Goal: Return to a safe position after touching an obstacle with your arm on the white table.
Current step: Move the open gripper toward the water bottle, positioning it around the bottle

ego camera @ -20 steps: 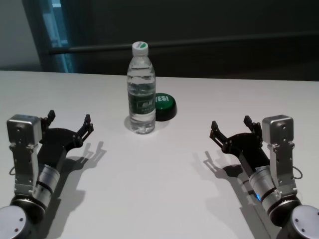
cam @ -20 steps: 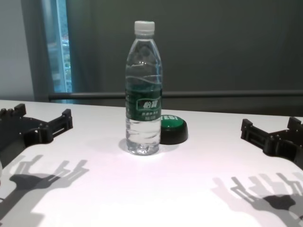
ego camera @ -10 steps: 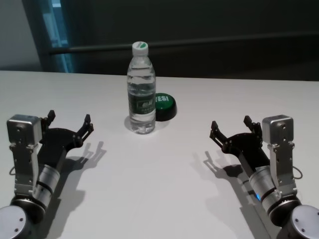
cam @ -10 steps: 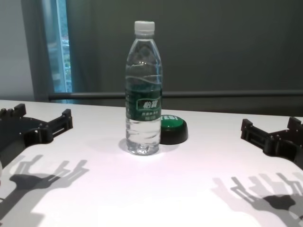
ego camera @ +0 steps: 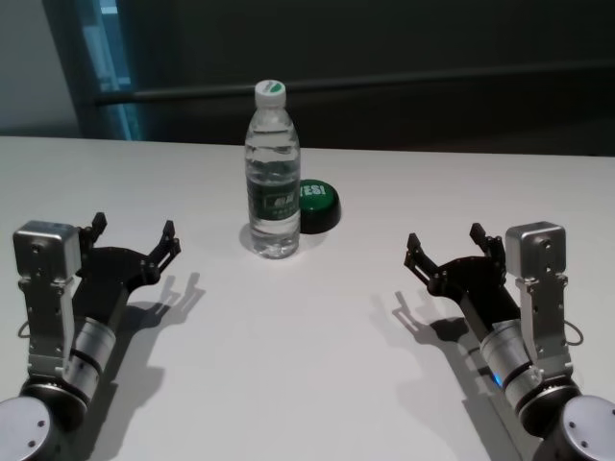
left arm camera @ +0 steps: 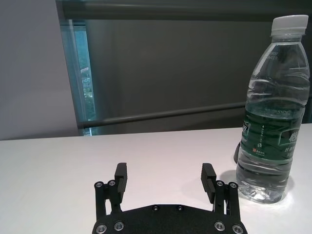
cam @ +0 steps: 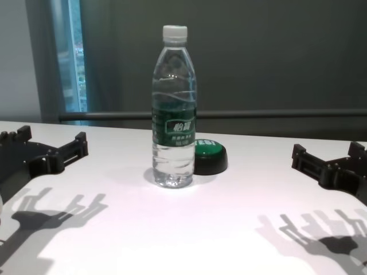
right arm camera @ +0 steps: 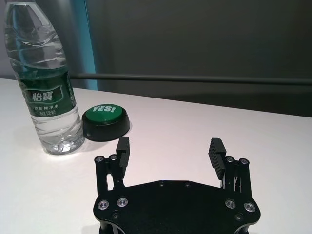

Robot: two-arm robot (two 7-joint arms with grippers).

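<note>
A clear water bottle (ego camera: 274, 171) with a white cap and a dark green label stands upright on the white surface (ego camera: 307, 375), toward the far side and a little left of the middle. Just beside it, on its right and slightly behind, sits a low green button (ego camera: 318, 204) on a black base; the two look close enough to touch, though that cannot be told for sure. The left gripper (ego camera: 132, 233) rests low over the surface at the near left, its fingers (left arm camera: 120, 175) spread wide and holding nothing, well apart from the bottle. The right gripper (ego camera: 448, 244) sits the same way at the near right, its fingers (right arm camera: 216, 152) also spread wide and empty, with bare surface between it and the bottle. Both grippers point toward the far edge and cast dark shadows on the surface beneath them. A dark wall and a horizontal rail lie beyond the far edge.
</note>
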